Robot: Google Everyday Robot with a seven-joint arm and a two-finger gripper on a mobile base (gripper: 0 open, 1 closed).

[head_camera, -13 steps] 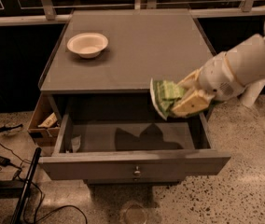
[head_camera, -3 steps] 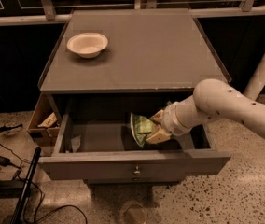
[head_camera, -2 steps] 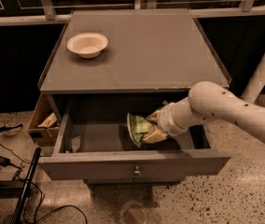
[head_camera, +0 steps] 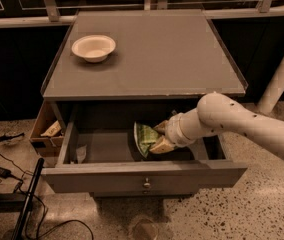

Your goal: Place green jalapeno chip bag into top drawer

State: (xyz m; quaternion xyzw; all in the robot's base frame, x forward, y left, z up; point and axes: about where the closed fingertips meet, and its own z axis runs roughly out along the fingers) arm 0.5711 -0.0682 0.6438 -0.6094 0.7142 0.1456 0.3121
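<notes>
Progress looks nearly complete: the gripper (head_camera: 158, 136) is low inside the open top drawer (head_camera: 107, 177), fingers clamped on the green jalapeno chip bag (head_camera: 143, 137), which stands on edge near the drawer floor. Letting go and pulling the arm out remain.

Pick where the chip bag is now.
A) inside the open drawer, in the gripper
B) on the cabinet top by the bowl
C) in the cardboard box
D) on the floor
A: the gripper, shut on the chip bag, holds it down inside the open drawer.
</notes>
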